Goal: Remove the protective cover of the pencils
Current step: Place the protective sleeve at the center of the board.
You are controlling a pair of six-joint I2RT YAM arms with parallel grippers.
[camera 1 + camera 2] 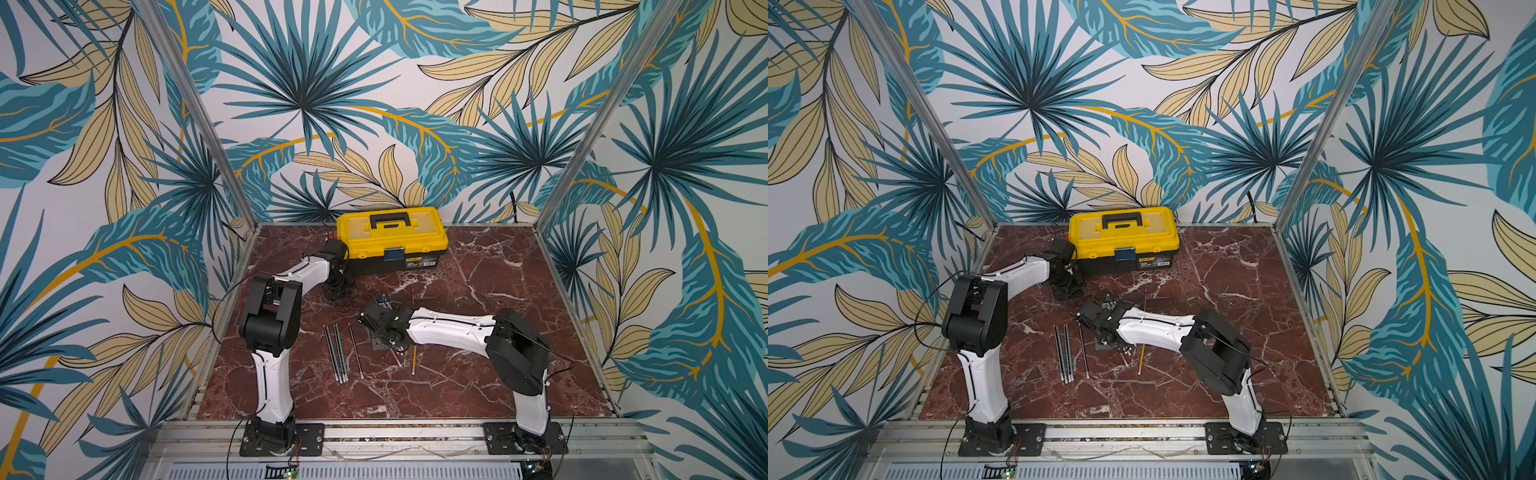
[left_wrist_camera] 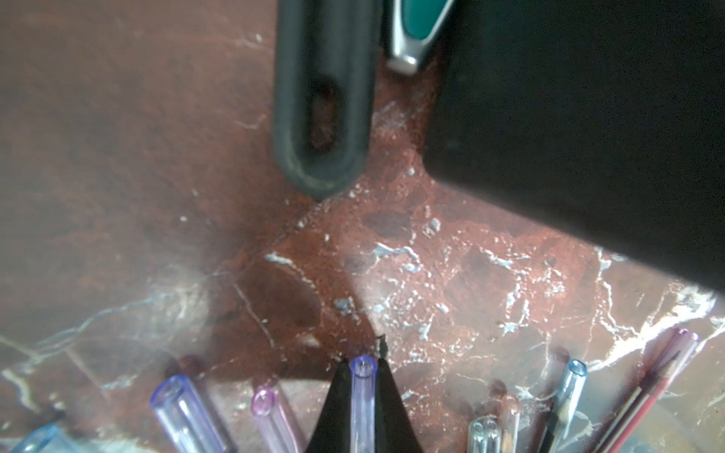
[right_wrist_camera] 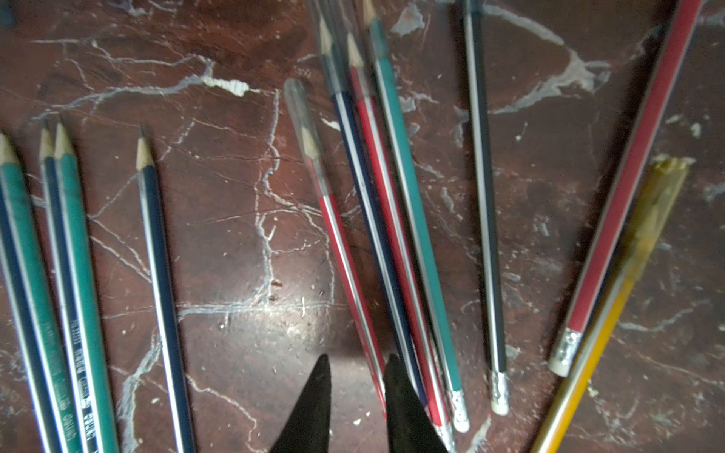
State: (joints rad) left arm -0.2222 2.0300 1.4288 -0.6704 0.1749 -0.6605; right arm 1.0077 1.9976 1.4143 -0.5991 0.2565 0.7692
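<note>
A red marble table (image 1: 498,291) with a yellow toolbox (image 1: 390,237) at its far edge, seen in both top views. The left gripper (image 2: 363,366) hangs low just on the near side of the toolbox's left end. Its tips are pinched tight on one violet-tinted protective cap (image 2: 363,392), which juts out between them. More loose caps (image 2: 184,408) lie on the marble around it, violet, pink, blue and clear. The blue cap (image 2: 573,382) has a pencil point inside it. The right gripper (image 3: 359,368) is low over the middle of the table, its tips a narrow gap apart with bare marble showing between them. The pencils (image 3: 392,196) lie fanned beneath it, points toward the far side. The bare-tipped pencils (image 1: 337,353) lie side by side to the left. Next comes a capped red pencil (image 3: 337,235), which runs close by one of the right gripper's fingers, perhaps touching it, though blur hides that. A yellow pencil (image 1: 414,359) lies at the right of the fan
</note>
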